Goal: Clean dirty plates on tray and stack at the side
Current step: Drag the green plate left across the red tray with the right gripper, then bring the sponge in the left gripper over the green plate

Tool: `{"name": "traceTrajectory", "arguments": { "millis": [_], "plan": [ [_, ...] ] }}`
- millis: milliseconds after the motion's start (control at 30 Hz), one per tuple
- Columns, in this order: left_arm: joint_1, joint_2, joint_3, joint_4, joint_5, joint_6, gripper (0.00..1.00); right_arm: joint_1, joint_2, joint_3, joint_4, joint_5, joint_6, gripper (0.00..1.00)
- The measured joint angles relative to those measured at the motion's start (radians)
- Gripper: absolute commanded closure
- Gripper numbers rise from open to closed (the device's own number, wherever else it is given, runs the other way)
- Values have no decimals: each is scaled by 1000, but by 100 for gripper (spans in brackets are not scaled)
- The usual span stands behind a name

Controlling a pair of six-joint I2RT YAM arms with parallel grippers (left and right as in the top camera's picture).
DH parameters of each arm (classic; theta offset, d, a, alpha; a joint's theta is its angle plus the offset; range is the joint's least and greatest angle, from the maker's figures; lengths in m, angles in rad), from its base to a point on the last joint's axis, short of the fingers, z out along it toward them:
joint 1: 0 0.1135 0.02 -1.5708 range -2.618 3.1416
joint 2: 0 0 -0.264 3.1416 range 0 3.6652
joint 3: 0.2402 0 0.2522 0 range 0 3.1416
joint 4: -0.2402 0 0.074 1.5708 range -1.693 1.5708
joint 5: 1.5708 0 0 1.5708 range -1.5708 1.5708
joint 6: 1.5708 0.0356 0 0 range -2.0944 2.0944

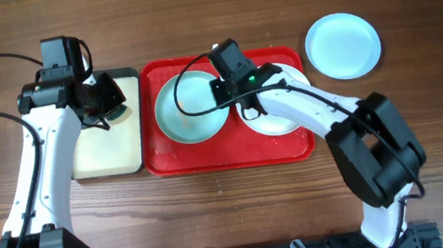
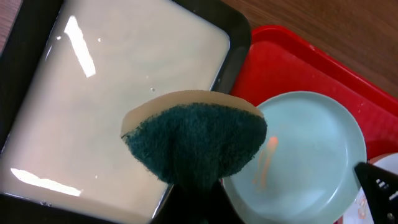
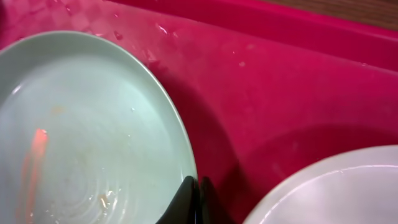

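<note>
Three plates logged. The light-blue plate (image 1: 191, 106) is noted in the 9 o'clock half of the red tray (image 1: 233, 152): round, shallow and glossy, with no long axis. An orange smear (image 3: 37, 155) is seen on its floor, elongated roughly 12-to-6 in the right wrist view, with crumbs nearby.

The right gripper (image 3: 199, 198) is closed at this plate's 3 o'clock rim. One finger sits on the plate side and one on the tray side, so the rim appears to be pinched.

The left gripper (image 1: 98, 95) is clamped on a sponge (image 2: 196, 140) with a green scouring face and a cream backing. It is held over the black-rimmed tray (image 2: 239, 34), which contains milky liquid.

The plate lies at 3 o'clock from the sponge, and the left arm is judged the one to scrub.

The white plate (image 3: 336, 186) is just beside, still in the tray. The other blue plate (image 1: 343, 45) rests on the wooden table (image 1: 216, 218), at 2 o'clock off the tray.
</note>
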Motion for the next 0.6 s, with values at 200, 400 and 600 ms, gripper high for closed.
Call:
{"name": "traceTrajectory", "arguments": {
  "millis": [200,400,600],
  "plan": [
    [0,0,0,0,0,80,96,0,9,0,69,0,-5,96],
    [0,0,0,0,0,98,96,0,9,0,90,1,-27,72],
    [0,0,0,-13,0,98,96,0,9,0,28,-31,-35,72]
  ]
}}
